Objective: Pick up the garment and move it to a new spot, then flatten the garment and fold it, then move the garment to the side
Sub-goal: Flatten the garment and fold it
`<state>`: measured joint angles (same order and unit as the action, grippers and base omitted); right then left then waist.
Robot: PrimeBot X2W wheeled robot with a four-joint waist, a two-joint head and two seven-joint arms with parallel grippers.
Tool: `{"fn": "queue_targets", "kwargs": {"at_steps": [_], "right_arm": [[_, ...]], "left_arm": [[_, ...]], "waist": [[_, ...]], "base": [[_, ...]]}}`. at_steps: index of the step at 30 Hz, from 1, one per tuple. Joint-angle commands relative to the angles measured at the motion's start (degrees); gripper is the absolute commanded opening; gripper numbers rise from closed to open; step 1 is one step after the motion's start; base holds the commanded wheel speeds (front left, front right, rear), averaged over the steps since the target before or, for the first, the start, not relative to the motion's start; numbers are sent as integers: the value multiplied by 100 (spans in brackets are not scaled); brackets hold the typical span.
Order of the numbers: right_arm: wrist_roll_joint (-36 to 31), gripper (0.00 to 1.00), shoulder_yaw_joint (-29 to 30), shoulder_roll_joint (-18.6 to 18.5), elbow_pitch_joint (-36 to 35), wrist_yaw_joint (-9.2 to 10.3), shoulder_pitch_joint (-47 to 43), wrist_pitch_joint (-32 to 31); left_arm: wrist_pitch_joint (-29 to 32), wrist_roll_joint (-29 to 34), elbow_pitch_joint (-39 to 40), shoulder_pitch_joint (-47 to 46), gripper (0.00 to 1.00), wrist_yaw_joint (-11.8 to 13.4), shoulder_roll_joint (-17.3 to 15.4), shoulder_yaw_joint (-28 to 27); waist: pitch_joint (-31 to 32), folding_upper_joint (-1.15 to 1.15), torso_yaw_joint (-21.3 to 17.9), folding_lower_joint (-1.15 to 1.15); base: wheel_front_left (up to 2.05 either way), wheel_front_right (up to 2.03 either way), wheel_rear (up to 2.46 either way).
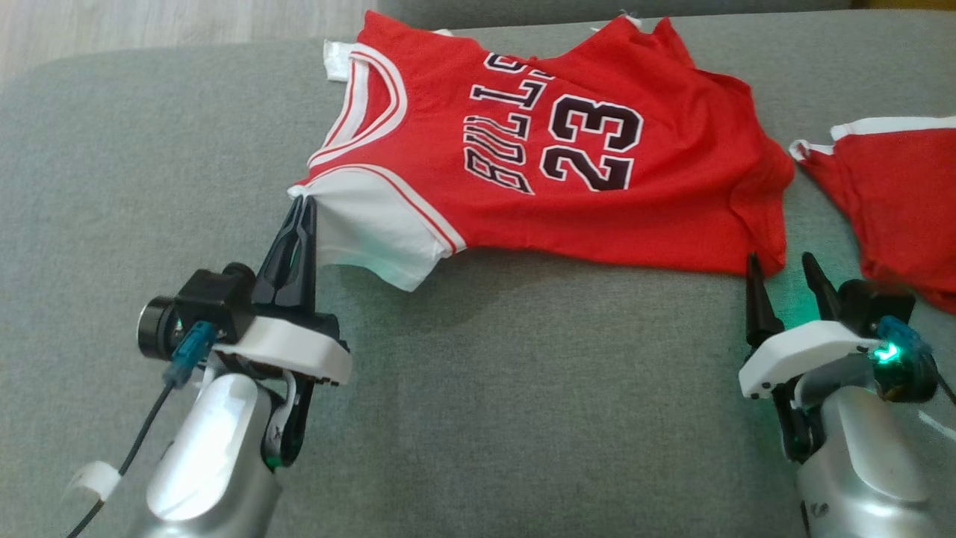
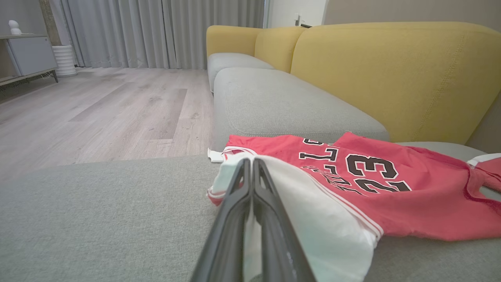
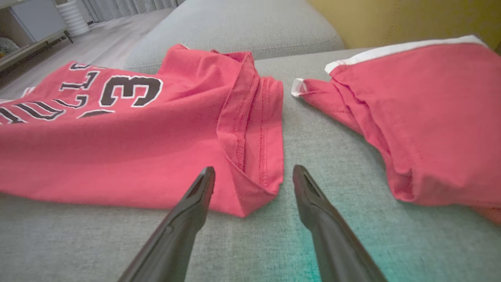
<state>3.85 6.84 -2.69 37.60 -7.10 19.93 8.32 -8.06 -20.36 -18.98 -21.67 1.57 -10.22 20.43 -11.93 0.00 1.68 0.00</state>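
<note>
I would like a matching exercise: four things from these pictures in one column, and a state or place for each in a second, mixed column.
1 left gripper
2 right gripper
3 jersey
4 second red cloth

A open, near the jersey's hem corner
B spread on the grey cushion, showing "23"
C shut on the jersey's white side
D right of the jersey, white edging

Pairs: 1-C, 2-A, 3-B, 4-D

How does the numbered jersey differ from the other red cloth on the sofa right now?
The jersey carries dark lettering and 23; the other cloth is plain red with a white edge. The jersey is pinched at its white sleeve by the shut left gripper; the other cloth lies free. Both are red and lie on the grey sofa.
</note>
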Motion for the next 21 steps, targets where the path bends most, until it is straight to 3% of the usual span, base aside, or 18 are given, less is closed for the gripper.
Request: {"fn": "queue_targets", "kwargs": {"at_steps": [1, 7, 13, 14, 15, 16, 17, 21], "right_arm": [[-89, 100, -68, -19, -45, -39, 167, -7], [-173, 100, 290, -19, 739, -39, 459, 72], [58, 100, 72, -19, 1351, -39, 702, 299], [101, 95, 24, -19, 1430, -39, 745, 330], [157, 54, -34, -19, 1503, -39, 791, 360], [233, 22, -96, -19, 1570, -39, 837, 391], [312, 0, -158, -19, 1627, -39, 879, 425], [630, 0, -415, -19, 1683, -39, 1010, 569]], "left_arm": [[0, 0, 220, -92, 0, 22, -91, -166], [6, 1, 295, -65, 0, 29, -105, -106], [9, -10, 297, -54, 0, 60, -136, -90], [10, -15, 296, -57, 0, 66, -138, -90], [12, -20, 291, -59, 0, 73, -141, -91], [15, -23, 280, -59, 0, 81, -149, -93], [19, -26, 264, -56, 0, 90, -159, -95], [54, -93, 182, -20, 0, 128, -184, -142]], "waist": [[-21, 0, 30, 0], [-49, 0, 81, 0], [-49, 0, 49, 0], [-49, 0, 39, 0], [-48, 0, 28, 0], [-45, 0, 16, 0], [-37, 0, 3, 0], [24, 0, -41, 0]], "base": [[0, 0, 0], [0, 0, 0], [0, 0, 0], [0, 0, 0], [0, 0, 0], [0, 0, 0], [0, 0, 0], [0, 0, 0]]}}
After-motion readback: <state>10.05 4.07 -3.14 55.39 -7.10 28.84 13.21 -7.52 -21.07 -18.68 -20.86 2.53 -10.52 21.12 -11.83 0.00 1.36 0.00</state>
